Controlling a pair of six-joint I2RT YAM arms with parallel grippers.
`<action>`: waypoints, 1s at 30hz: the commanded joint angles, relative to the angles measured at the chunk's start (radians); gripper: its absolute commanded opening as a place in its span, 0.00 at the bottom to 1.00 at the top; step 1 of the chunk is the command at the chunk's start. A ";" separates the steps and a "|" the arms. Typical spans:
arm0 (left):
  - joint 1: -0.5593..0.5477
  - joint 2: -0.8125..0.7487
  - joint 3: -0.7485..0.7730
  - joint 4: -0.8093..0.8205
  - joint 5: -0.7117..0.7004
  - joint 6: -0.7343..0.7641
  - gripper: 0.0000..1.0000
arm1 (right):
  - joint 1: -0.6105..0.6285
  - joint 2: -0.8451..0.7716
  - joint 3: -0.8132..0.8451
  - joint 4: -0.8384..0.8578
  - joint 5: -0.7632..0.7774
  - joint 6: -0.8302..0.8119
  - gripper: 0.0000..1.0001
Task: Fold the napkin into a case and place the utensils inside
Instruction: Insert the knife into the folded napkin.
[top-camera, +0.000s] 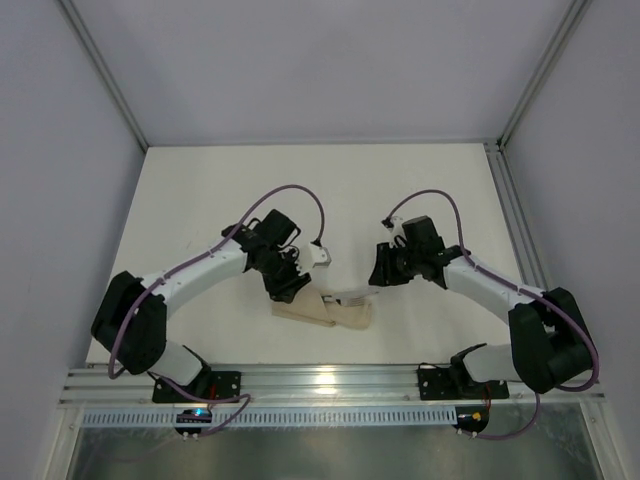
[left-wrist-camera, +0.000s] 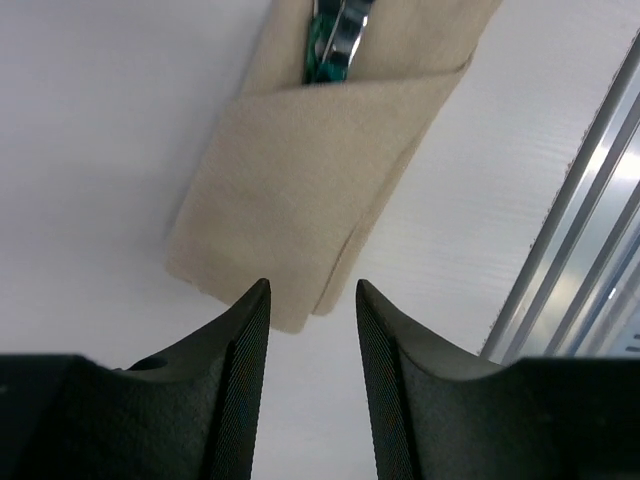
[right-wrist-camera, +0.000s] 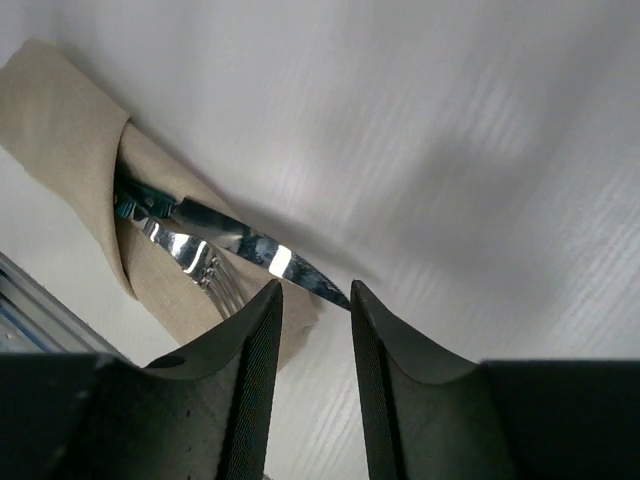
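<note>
The case (top-camera: 345, 318) is lying close to the near edge of the table (top-camera: 200, 200), about midway between the two arms. Its long axis is running roughly from 9 o'clock to 3 o'clock. The knife (right-wrist-camera: 250, 243) and the fork (right-wrist-camera: 205, 268) are sitting inside it along that same line. Their teal handles are tucked under the fold and their metal ends are poking out of the mouth at the 3 o'clock end, tipping slightly toward 2 o'clock. The left gripper (left-wrist-camera: 312, 290) is hanging over the closed 9 o'clock end. Its fingers are standing apart with nothing between them, and the folded corner of the cloth is showing just past the tips. The right gripper (right-wrist-camera: 315, 295) is facing the mouth from about 2 o'clock, also parted and holding nothing, with the knife's point lying just beside its fingertips. Whether that point is touching a finger I cannot tell. To my eye the packing is looking nearly finished. Any last nudge would have to travel along the case's length, from 3 o'clock toward 9 o'clock. That suits the right gripper, which is nearer the bare metal. The left is the one placed to be steadying the closed end against a push, since the light cloth could slide.
</note>
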 joint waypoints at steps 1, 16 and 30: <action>-0.079 -0.018 0.124 0.107 -0.045 0.041 0.41 | -0.091 -0.038 -0.039 0.040 -0.028 0.052 0.38; -0.294 0.348 0.341 0.121 0.046 0.233 0.48 | -0.141 0.126 -0.143 0.307 -0.223 0.112 0.45; -0.345 0.446 0.361 0.177 0.017 0.213 0.46 | -0.146 0.102 -0.191 0.308 -0.244 0.125 0.41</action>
